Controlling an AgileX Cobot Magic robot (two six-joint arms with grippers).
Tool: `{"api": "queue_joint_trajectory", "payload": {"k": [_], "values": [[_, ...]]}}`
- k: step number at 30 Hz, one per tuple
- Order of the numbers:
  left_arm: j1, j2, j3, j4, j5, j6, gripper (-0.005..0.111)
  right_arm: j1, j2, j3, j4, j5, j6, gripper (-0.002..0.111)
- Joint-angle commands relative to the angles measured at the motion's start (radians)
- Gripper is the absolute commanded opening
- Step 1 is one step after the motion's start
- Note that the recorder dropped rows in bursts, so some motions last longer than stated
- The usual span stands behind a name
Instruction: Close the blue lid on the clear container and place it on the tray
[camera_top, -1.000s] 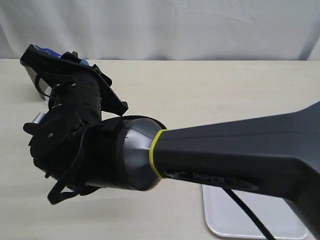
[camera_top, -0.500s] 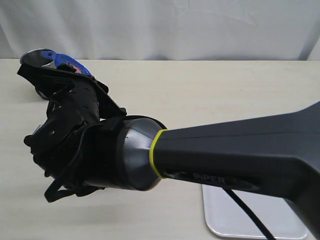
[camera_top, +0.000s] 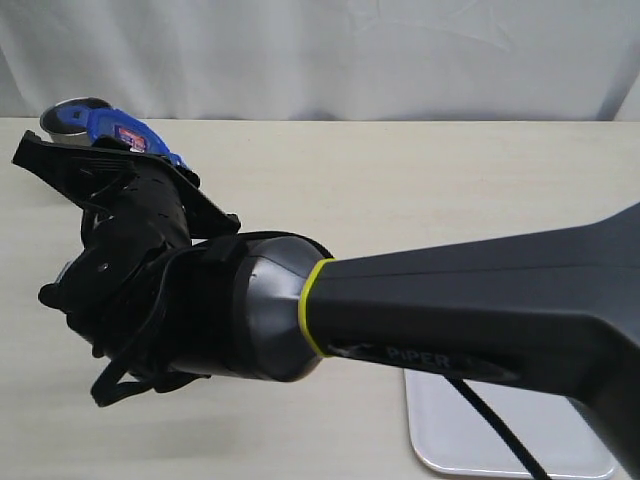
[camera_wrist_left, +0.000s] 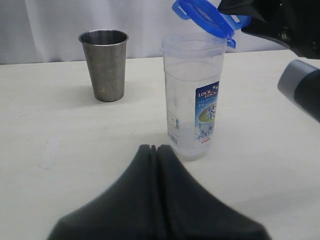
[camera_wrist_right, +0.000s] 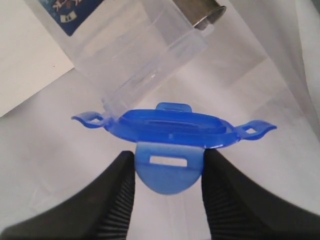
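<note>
Within the last second the right hand (camera_wrist_right: 167, 167), clamped on the blue lid (camera_wrist_left: 205, 15), has been swung further left. The lid is held tilted at the mouth of the clear container (camera_wrist_left: 192, 95). Pressing down is judged next. The left hand (camera_wrist_left: 157, 150) is kept together, empty.
</note>
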Motion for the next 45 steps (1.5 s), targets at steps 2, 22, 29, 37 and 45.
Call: {"api": "queue_joint_trajectory", "payload": {"k": [2, 22, 29, 37, 45], "values": [[0.005, -0.003, 0.001, -0.003, -0.011, 0.0, 0.0, 0.0, -0.003, -0.002, -0.016, -0.009, 0.004, 0.005], [0.005, -0.003, 0.001, -0.003, -0.011, 0.0, 0.0, 0.0, -0.003, -0.002, -0.012, -0.017, -0.078, 0.021], [0.005, -0.003, 0.001, -0.003, -0.011, 0.0, 0.0, 0.0, -0.003, -0.002, -0.012, -0.017, -0.087, 0.022], [0.005, -0.003, 0.001, -0.003, -0.011, 0.0, 0.0, 0.0, -0.003, -0.002, -0.012, -0.017, -0.26, 0.042], [0.005, -0.003, 0.001, -0.003, -0.011, 0.0, 0.0, 0.0, -0.003, -0.002, -0.021, -0.018, -0.329, 0.042]]}}
